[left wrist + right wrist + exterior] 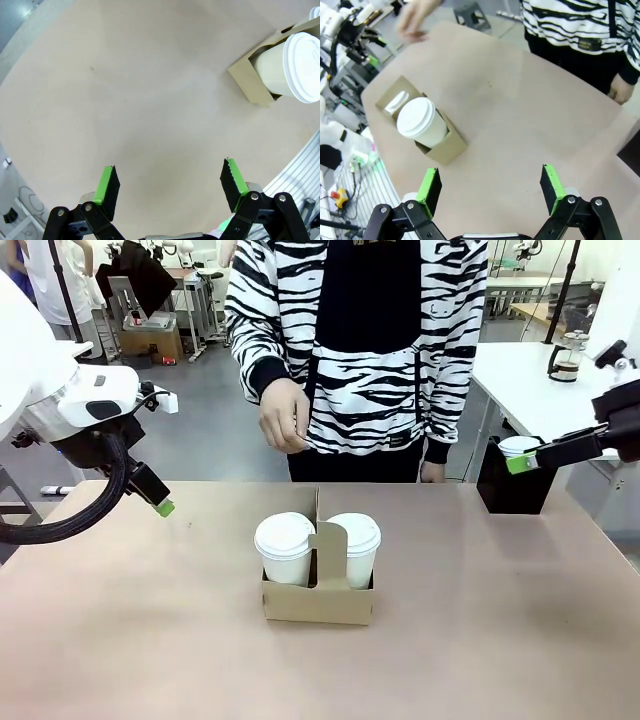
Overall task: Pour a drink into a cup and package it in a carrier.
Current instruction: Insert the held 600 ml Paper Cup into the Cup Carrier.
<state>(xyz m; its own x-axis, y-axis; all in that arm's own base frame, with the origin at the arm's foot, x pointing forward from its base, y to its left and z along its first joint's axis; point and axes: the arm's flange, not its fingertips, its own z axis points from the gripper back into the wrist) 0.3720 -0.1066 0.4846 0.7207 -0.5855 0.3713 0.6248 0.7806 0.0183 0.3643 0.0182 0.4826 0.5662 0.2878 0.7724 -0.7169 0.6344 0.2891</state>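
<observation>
Carrier: we see the small brown cardboard carrier (318, 595) with its upright centre handle tab standing near the middle of the tan table (480, 640), well apart from both arms.
Cups: we count two tall white paper cups with white domed plastic lids, one (285, 548) in the left slot and the other (353, 545) in the right slot, each upright on its own side of the handle tab.
Left claw: we find the left gripper (170, 185) spread wide above bare tabletop, holding nothing; the carrier shows at the upper right of its wrist view.
Right claw: our right gripper (490, 184) is likewise spread wide and holding nothing, raised over the table's right side.
Person: we see a person in a black-and-white striped top (370, 350) at the far edge, one hand (283, 415) loosely curled above the table.
Black box: it (515, 480) sits at the table's far right.
</observation>
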